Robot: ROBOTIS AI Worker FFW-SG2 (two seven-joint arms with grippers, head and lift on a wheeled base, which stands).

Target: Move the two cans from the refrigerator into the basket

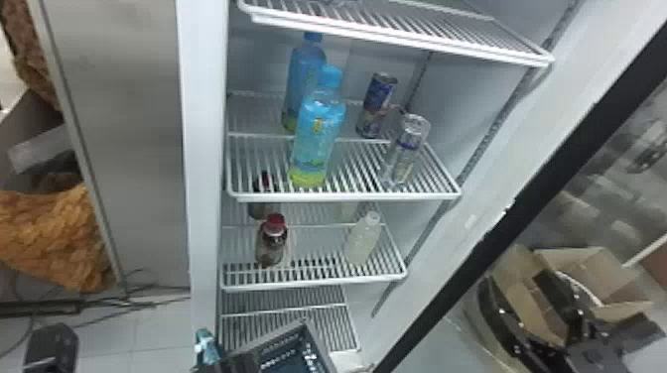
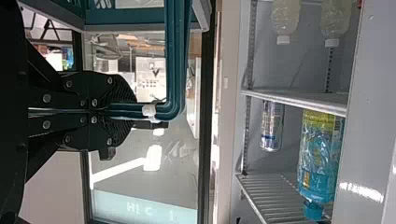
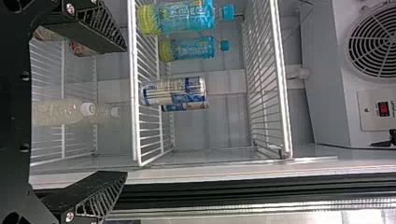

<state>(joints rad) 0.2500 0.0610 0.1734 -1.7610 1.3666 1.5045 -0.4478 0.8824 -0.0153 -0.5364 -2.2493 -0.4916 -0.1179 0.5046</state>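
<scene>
Two cans stand upright on the refrigerator's middle shelf: the silver can (image 1: 405,153) near the front right, the blue can (image 1: 378,101) behind it. In the right wrist view the silver can (image 3: 173,91) overlaps the blue can (image 3: 189,107). My right gripper (image 3: 126,111) is open with nothing between its fingers, at a distance in front of the shelves. The basket (image 1: 293,354) is at the bottom edge, beside my left gripper (image 1: 232,365). In the left wrist view my left gripper (image 2: 112,111) is shut on the teal handle (image 2: 178,65) of the basket (image 2: 126,17).
Two blue bottles (image 1: 316,144) share the cans' shelf, to their left. The shelf below (image 1: 317,284) holds red-capped bottles (image 1: 272,243) and pale bottles (image 1: 364,239). An upper shelf (image 1: 397,39) hangs above the cans. The open door's dark frame (image 1: 489,238) slants along the right.
</scene>
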